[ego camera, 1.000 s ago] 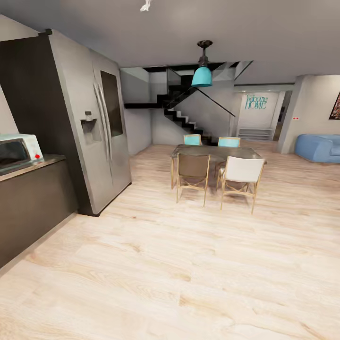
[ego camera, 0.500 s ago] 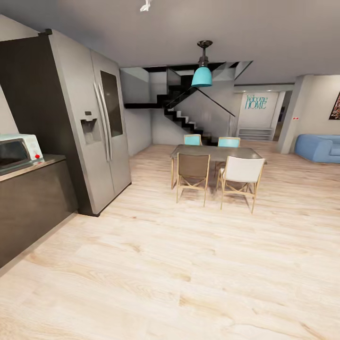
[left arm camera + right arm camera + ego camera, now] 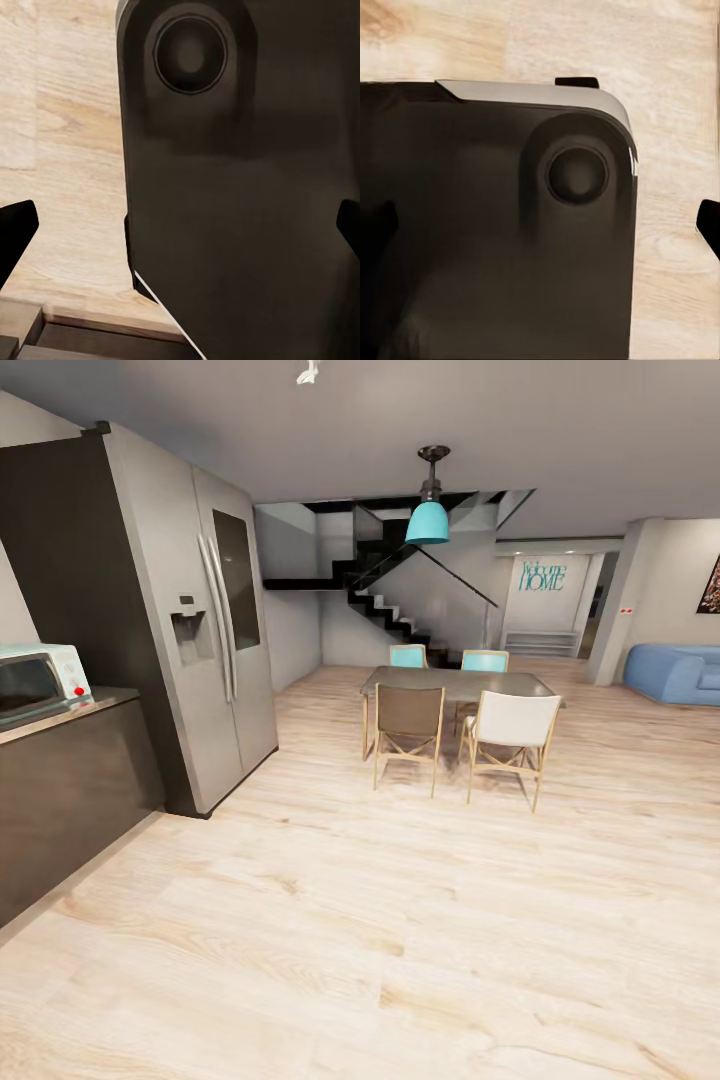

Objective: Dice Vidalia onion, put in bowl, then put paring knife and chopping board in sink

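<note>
The Vidalia onion, sink, chopping board, paring knife and bowl are out of view. In the left wrist view, my left gripper (image 3: 180,232) is open: its dark fingertips (image 3: 15,236) stand at opposite edges of the picture, with nothing between them. Behind it are a dark part of my own body and the wooden floor. My right gripper (image 3: 544,232) is open too, one fingertip (image 3: 709,225) showing at the edge over the pale floor, and it holds nothing.
A dark counter (image 3: 70,780) with a teal microwave (image 3: 35,680) runs along the left, beside a tall steel fridge (image 3: 195,640). Ahead stand a dining table (image 3: 455,682) with several chairs, a staircase (image 3: 385,595) and a blue sofa (image 3: 675,672). Pale wooden floor (image 3: 400,930) stretches in front.
</note>
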{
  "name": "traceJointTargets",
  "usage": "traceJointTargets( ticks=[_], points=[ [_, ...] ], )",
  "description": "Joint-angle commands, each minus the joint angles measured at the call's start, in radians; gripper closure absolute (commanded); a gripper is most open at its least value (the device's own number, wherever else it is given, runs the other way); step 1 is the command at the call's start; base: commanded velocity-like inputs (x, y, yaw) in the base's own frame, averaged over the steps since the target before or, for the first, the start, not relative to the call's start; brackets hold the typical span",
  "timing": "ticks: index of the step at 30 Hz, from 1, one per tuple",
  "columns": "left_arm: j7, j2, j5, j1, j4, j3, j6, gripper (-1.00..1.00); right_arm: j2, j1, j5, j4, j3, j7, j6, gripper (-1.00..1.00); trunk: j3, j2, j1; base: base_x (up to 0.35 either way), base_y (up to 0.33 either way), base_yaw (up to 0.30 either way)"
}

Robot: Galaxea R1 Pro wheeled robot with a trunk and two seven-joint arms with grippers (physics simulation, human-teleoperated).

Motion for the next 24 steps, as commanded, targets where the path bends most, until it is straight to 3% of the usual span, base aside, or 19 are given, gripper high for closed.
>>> traceJointTargets(
  ticks=[1, 16, 20, 24],
  points=[
    [0.0, 0.0, 0.0, 0.0, 0.0, 0.0, 0.0, -1.0, 0.0, 0.0, 0.0, 0.0, 0.0, 0.0, -0.01, -1.0, -0.001, 0.0, 0.0, 0.0, 0.0, 0.0],
    [0.0, -0.001, 0.0, 0.0, -0.001, 0.003, -0.001, -1.0, 0.001, 0.0, -0.001, 0.0, 0.0, 0.0, -0.047, -1.0, -0.001, 0.0, 0.0, 0.0, 0.0, 0.0],
    [0.0, -0.001, -0.001, 0.0, -0.038, 0.003, -0.085, -1.0, 0.002, 0.0, -0.001, -0.001, -0.001, 0.0, -0.05, -1.0, -0.001, 0.0, 0.0, 0.0, 0.0, 0.0],
    [0.001, -0.002, -0.002, -0.001, -0.086, 0.004, -0.25, -1.0, 0.002, 0.0, -0.001, -0.002, -0.001, 0.0, -0.051, -1.0, -0.001, 0.0, 0.0, 0.0, 0.0, 0.0]
  ],
)
